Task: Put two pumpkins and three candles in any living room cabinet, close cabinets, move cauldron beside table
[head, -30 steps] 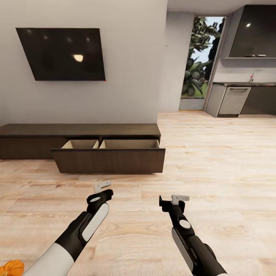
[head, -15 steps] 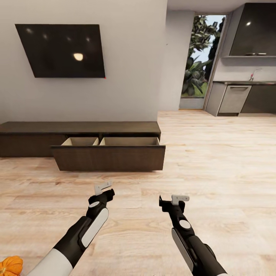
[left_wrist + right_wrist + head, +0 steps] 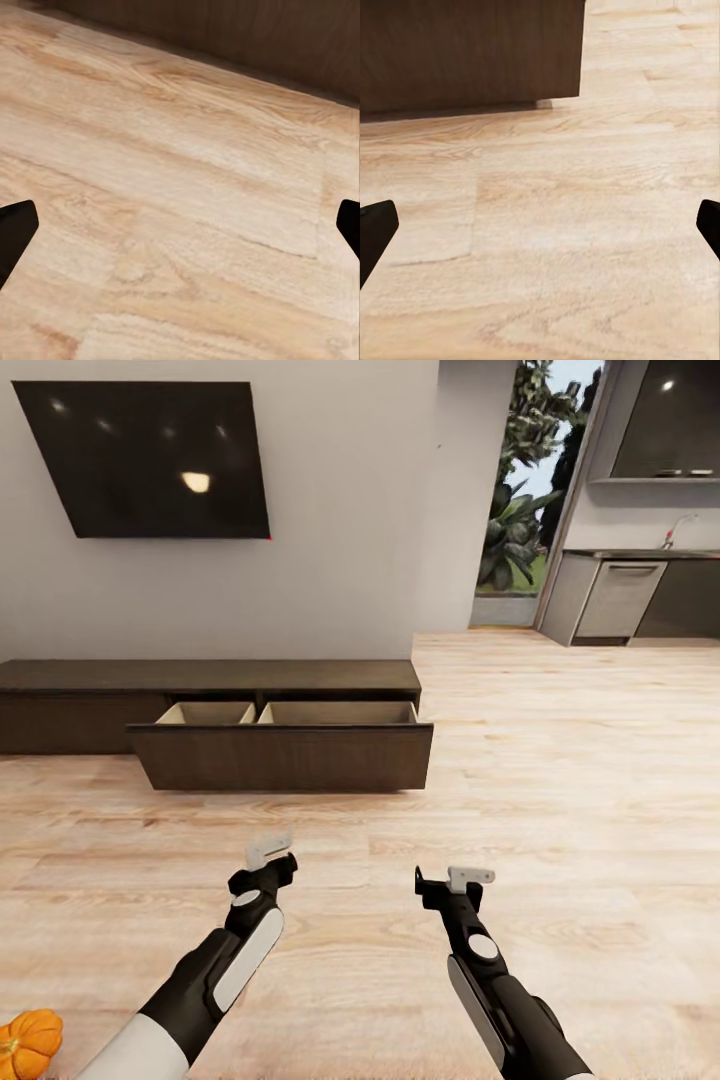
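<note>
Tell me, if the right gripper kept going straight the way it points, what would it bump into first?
Probably the pale wooden floor. The right gripper, fingers apart and empty, tilts down toward those planks. Beyond them sits the dark-brown wooden front of the cabinet's open drawer. Depth is hard to judge.

Pale light-wood plank floor (image 3: 560, 780) underfoot, running back to a plain grey-white wall (image 3: 340, 510). Mounted on that wall, a flat black rectangular screen (image 3: 150, 460) with ceiling lights reflected. Right of the wall, a tall glazed opening (image 3: 520, 490) onto green foliage; further right, dark grey kitchen units (image 3: 640, 595).
</note>
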